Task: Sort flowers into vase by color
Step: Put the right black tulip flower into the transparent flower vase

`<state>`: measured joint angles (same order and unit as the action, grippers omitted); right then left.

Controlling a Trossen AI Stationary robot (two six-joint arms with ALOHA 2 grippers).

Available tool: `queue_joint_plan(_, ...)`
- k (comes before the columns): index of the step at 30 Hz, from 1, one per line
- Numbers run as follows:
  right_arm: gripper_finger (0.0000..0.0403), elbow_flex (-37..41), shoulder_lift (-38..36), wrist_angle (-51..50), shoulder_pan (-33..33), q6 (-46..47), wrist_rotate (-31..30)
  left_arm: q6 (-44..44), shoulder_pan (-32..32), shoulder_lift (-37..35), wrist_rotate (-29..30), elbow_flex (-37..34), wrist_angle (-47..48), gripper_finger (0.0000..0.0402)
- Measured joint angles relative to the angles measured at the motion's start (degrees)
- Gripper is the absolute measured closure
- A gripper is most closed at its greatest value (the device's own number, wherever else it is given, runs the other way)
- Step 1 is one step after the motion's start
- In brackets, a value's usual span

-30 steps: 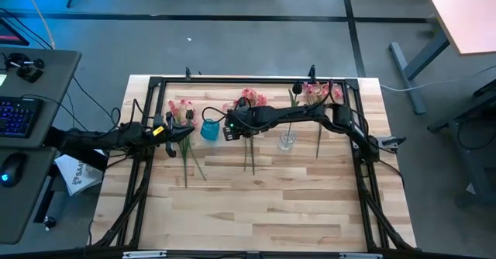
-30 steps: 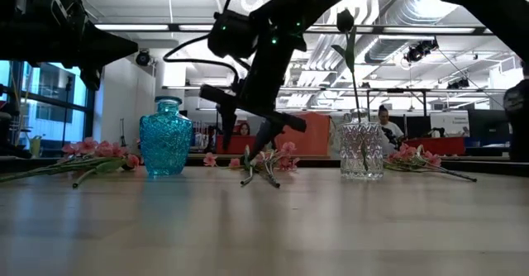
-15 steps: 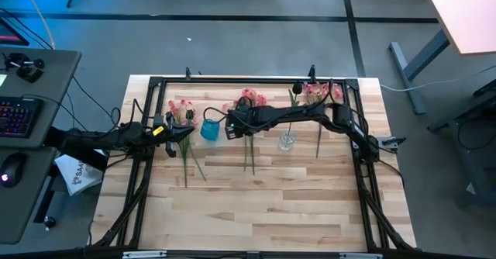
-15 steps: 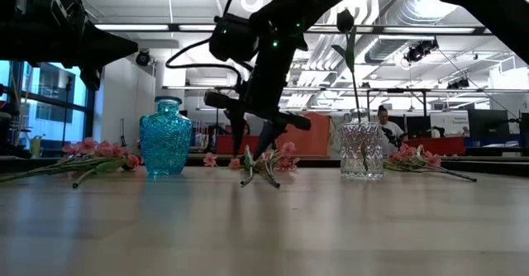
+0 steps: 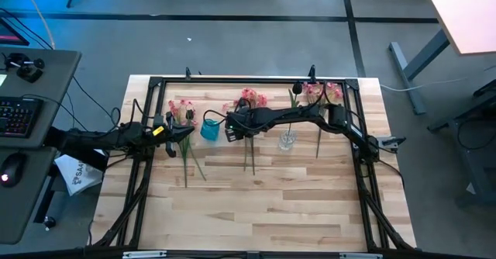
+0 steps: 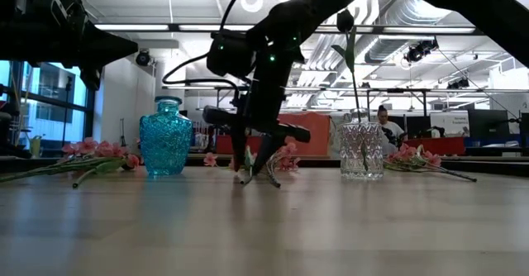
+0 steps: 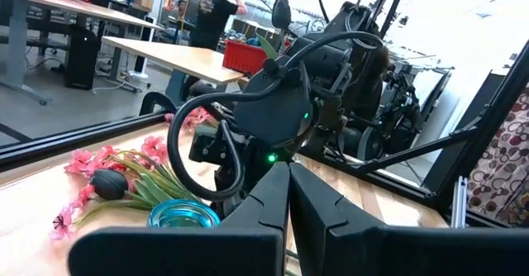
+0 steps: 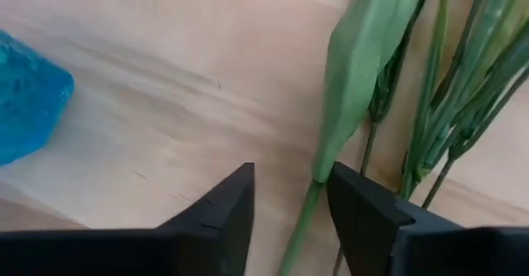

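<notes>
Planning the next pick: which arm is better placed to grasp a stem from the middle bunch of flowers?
The right. Its gripper is open, down at the table with a green stem between its fingers. The left gripper is shut, off by the blue vase.

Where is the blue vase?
The blue vase stands left of centre near the table's far edge, between the left pile of pink flowers and the right hand.

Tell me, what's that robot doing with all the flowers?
The right arm's tool is down at the wooden table, open around a green stem in the middle bunch of flowers. One dark tulip already stands in the clear glass vase. The blue glass vase looks empty. The left arm's tool waits, shut.
</notes>
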<state>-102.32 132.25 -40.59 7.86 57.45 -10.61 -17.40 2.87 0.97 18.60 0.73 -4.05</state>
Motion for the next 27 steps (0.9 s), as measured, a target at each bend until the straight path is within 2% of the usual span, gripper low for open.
queue_joint_plan(2,0.0306,-0.5,0.0,-0.5,0.0,-2.1,0.0,0.0,0.0,0.0,0.0,0.0,0.0,0.0401)
queue_joint_plan(4,0.0361,-1.1,-0.1,0.8,0.0,-3.8,0.1,0.0,0.0,0.0,0.0,0.0,0.0,0.0401)
queue_joint_plan(6,0.039,-1.8,-1.4,1.8,0.0,-6.6,0.0,0.0,0.0,0.0,0.0,0.0,0.0,0.0401)
queue_joint_plan(16,0.0399,-6.6,-12.0,5.0,0.1,-20.6,-1.9,0.0,0.0,0.0,0.0,0.0,0.0,0.0401)
queue_joint_plan(21,0.04,-6.6,-19.5,6.6,-2.0,-31.2,1.8,0.0,0.0,0.0,0.0,0.0,0.0,0.0401)
queue_joint_plan(23,0.04,-5.3,-22.9,4.7,-4.8,-34.1,2.1,0.0,0.0,0.0,0.0,0.0,0.0,0.0401)
queue_joint_plan(27,0.0401,2.2,-30.8,-0.2,-10.5,-33.1,-4.6,0.0,0.0,0.0,0.0,0.0,0.0,0.0401)
